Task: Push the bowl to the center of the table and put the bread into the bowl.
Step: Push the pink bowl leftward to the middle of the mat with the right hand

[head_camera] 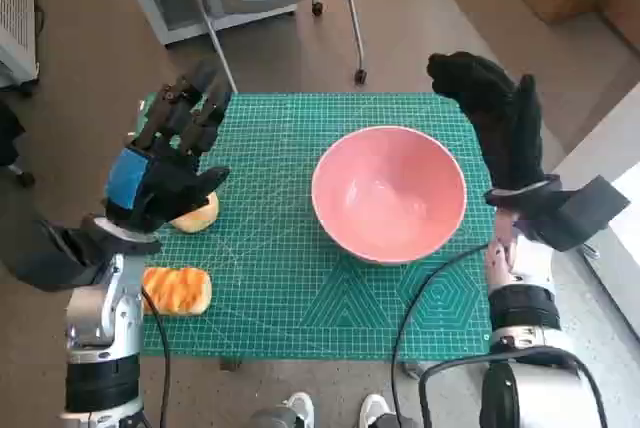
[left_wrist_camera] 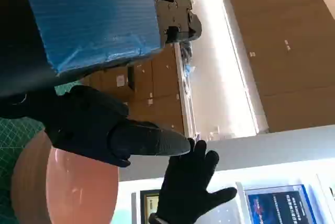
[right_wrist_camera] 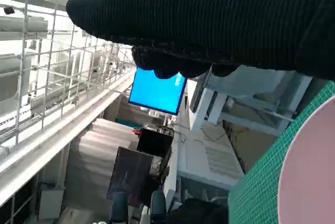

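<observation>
On the small table, a green cutting mat (head_camera: pixel 300 288) with a printed grid covers nearly the whole top. The pink bowl (head_camera: pixel 389 193) sits on the mat right of centre, upright, smooth, round and glossy, with nothing inside it. Its right rim lies close to the mat's right edge; open mat extends to its left and along the near edge.

The right hand (head_camera: pixel 495 118), in a black knitted glove, is raised beside the bowl's far-right rim, fingers spread and grasping nothing; contact with the rim cannot be confirmed. The left hand (head_camera: pixel 170 163), black with blue tape over its back, hovers above the mat's left side, fingers extended and apart, also released.

Two bread pieces lie by the left edge. The striped loaf (head_camera: pixel 178 290), oblong with orange and pale bands, rests at the near-left corner. The round bun (head_camera: pixel 198 214), golden and smooth, lies just beyond it, partly hidden under the left hand.
</observation>
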{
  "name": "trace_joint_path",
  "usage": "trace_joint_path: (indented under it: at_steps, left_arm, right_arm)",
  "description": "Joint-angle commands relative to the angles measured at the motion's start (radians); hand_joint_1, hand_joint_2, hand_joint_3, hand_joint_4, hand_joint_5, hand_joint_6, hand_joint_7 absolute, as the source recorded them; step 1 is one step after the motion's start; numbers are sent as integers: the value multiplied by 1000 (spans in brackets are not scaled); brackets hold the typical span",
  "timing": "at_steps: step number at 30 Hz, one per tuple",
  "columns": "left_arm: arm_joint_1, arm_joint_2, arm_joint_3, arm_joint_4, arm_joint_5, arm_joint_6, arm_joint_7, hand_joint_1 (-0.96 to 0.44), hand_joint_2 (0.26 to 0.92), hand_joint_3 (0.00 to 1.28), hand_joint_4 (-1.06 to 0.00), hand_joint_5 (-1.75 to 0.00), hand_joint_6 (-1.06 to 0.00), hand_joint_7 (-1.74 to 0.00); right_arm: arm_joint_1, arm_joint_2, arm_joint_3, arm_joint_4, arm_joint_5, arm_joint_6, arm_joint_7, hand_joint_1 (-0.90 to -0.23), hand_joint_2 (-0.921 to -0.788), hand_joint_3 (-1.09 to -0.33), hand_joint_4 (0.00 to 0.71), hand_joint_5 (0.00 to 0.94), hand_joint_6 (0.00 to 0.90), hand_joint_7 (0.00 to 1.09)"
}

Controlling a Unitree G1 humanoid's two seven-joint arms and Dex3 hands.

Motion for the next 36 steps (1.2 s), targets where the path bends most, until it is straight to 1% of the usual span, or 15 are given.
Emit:
trace_joint_path:
  at_steps: [1,36]
  left_arm:
    - [6,-7,2,-10,-13,5,4,-531,912,195,1,1,1,-333]
    - [5,-7,-5,-23,-23,38,13,-524,908,212,1,1,1,-357]
  right_arm:
    - [5,-4,-1,14,1,10,12,-694,-921,-706,179,0,293,0]
    - [15,-9,-3,5,-3,15,3,-688,-921,-705,169,0,289,0]
